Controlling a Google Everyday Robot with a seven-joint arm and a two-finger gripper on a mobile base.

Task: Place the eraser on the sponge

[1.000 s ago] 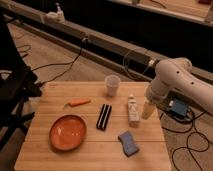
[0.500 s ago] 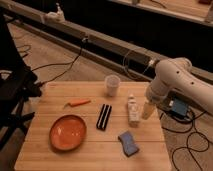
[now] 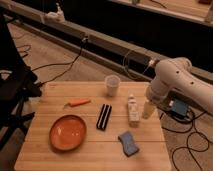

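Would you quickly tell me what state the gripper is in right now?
Gripper: beside the white bottle at the table edge; open or closed cannot be told.

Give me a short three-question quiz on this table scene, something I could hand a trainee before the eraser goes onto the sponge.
1. Fill in: in the picture, the sponge lies to the ___ of the orange plate.
2. Which thing stands between the eraser and the gripper, which is at the right edge of the table? A the orange plate, B the white bottle, C the cup.
3. True or false: the eraser already lies on the sponge.
Key: 1 right; 2 B; 3 false, since the two lie apart on the wood.
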